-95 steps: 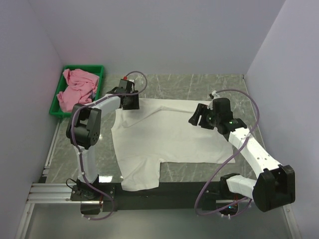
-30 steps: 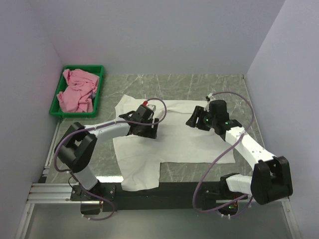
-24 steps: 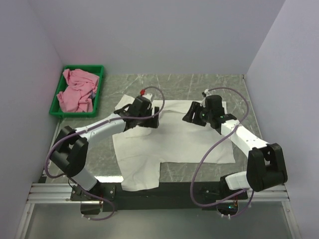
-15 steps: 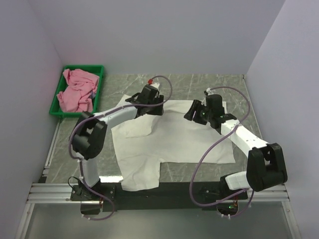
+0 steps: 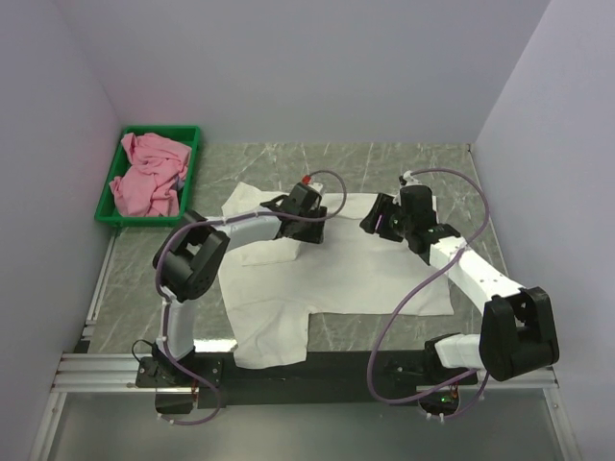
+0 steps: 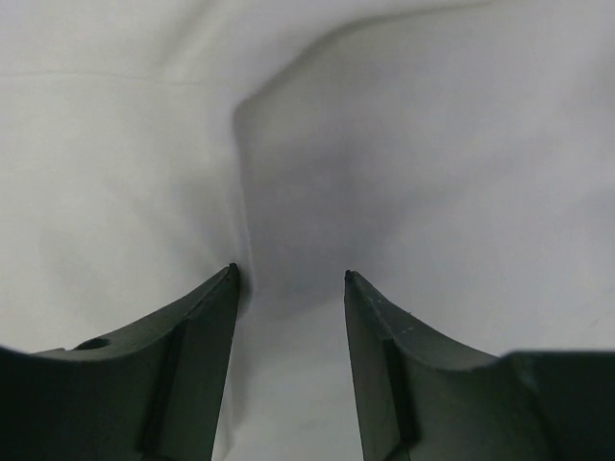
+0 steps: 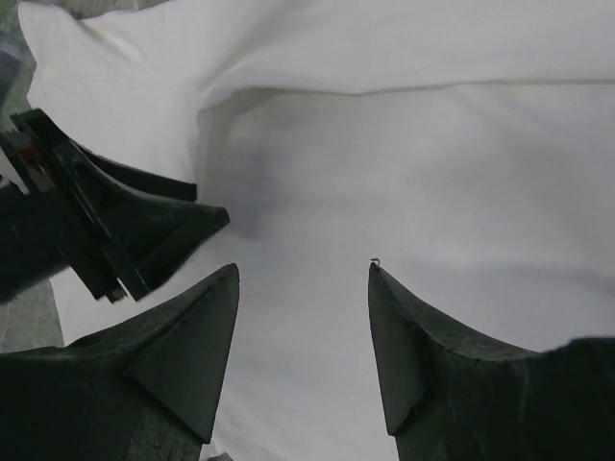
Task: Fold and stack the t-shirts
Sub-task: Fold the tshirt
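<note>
Fold step: the large white fabric t-shirt point(image 5: 336, 274) lies spread on the grey marble table point(image 5: 384, 158). The left tool point(image 6: 288, 274) and right tool point(image 7: 303, 267) are both parted over its far part, gripping nothing. Next: pinch the cloth and fold it over. The crumpled pink t-shirt point(image 5: 144, 178) sits in the green plastic tray point(image 5: 159, 130).

A robot lab cell: plain walls point(image 5: 288, 77) box in a marbled table point(image 5: 365, 163), with cabled arms point(image 5: 480, 279) bolted to a metal frame point(image 5: 96, 370)
</note>
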